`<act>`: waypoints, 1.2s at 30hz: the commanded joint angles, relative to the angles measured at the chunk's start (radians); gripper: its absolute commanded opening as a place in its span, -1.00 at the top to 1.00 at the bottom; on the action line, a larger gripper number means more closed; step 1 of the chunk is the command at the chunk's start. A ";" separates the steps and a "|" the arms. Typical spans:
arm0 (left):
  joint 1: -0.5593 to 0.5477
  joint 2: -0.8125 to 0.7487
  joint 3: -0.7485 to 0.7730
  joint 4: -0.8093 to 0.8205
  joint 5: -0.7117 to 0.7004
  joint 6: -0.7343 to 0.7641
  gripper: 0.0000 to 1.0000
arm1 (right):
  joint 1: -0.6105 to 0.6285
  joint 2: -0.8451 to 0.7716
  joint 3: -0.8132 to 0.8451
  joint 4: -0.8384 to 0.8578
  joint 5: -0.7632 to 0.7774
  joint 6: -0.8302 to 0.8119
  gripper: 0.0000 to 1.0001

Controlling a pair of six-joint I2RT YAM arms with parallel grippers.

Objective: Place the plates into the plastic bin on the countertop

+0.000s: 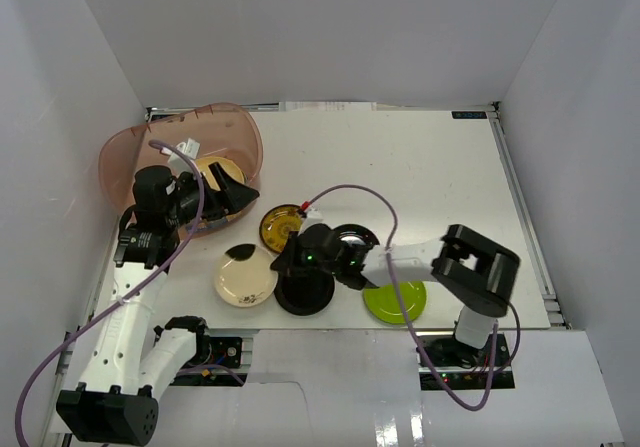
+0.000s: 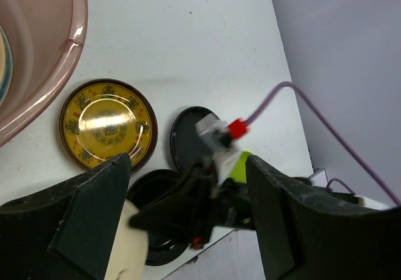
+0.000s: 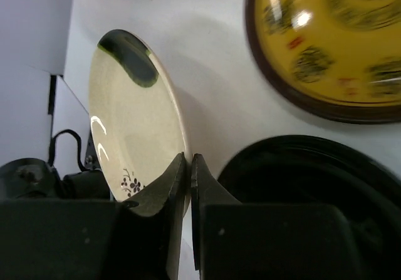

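White walls close in the countertop, with the plastic bin at its far left corner. The left gripper hangs over the bin's near rim, jaws spread and empty, where it could block an incoming plate. Further right, the cream plate hangs above the counter, outside the bin. The right gripper is clamped on its rim alone. So thin a hold may let it swing or slip onto the black plate just beside.
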 commanded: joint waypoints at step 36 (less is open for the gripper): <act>-0.475 0.388 -0.595 0.771 -0.874 -0.613 -0.08 | -0.835 -0.994 -0.510 -0.207 -0.279 -0.353 0.85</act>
